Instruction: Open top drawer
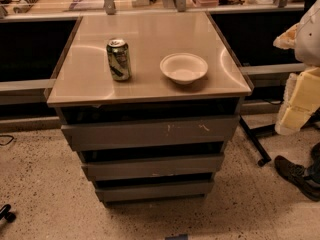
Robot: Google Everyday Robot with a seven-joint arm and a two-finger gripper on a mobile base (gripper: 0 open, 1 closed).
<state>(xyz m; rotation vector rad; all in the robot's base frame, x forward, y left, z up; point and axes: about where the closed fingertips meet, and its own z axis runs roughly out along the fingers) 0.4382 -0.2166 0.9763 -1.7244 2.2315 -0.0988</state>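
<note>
The top drawer (150,132) is the widest grey flat front, just under the cabinet top, with pale scratch marks right of centre. It looks pushed in, with a dark gap above it. Two narrower grey drawers sit below it (153,166) (155,189). My gripper (287,39) shows as large pale yellow finger pads below a white arm part at the right edge. It is high up, well to the right of the cabinet and apart from the drawer.
On the cabinet top (150,34) stand a green drink can (119,59) and a white bowl (183,68). My pale yellow gripper fingers (301,100) and a person's dark shoe (295,176) are at the right. A black caster leg (254,145) lies on the speckled floor.
</note>
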